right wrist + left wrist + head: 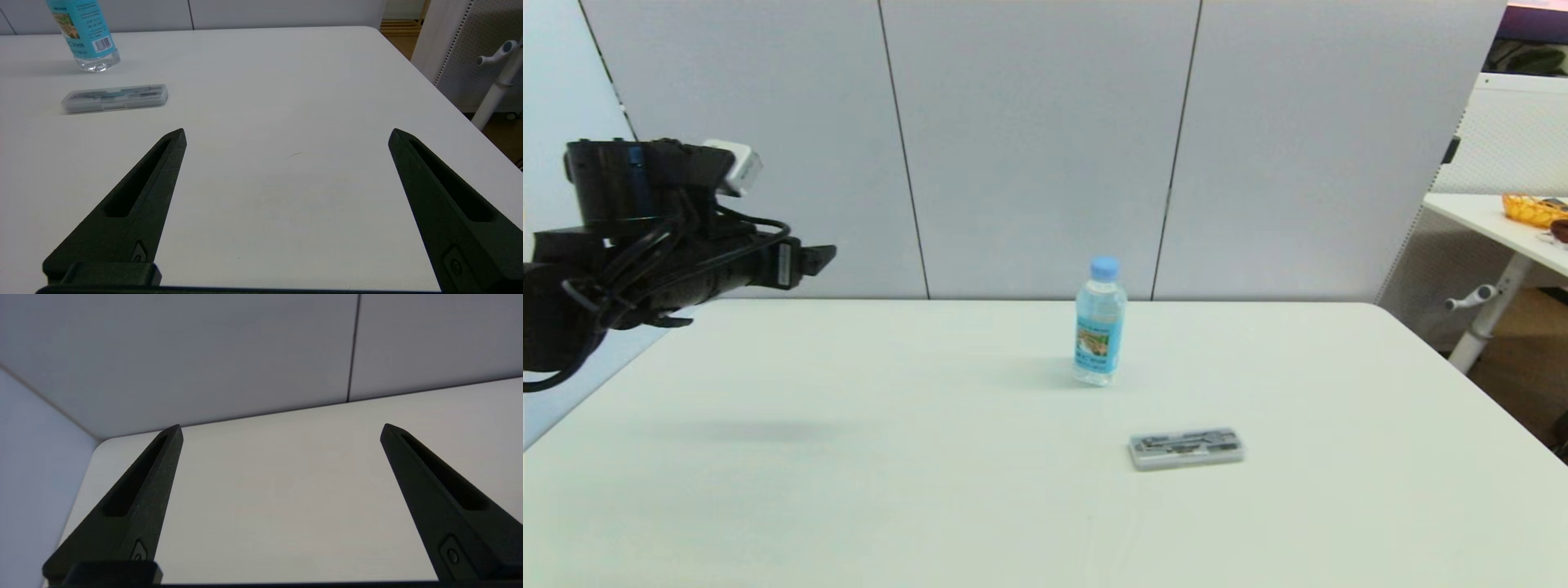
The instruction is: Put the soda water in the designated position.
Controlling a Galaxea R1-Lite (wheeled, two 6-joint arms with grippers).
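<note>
The soda water bottle (pixel 1100 322), clear with a light-blue cap and label, stands upright at the table's middle back. Its lower half also shows in the right wrist view (pixel 88 36). My left gripper (pixel 809 260) hovers high over the table's far left corner, well left of the bottle. In its own view the left gripper (pixel 281 426) is open, with only bare table and wall between its fingers. My right gripper (pixel 286 132) is out of the head view. It stands open above the table's near right part, with nothing in it.
A flat grey rectangular case (pixel 1186 447) lies in front of the bottle, a little to its right, and shows again in the right wrist view (pixel 115 98). Grey wall panels close the table's far edge. A second table with a yellow basket (pixel 1531 208) stands off to the right.
</note>
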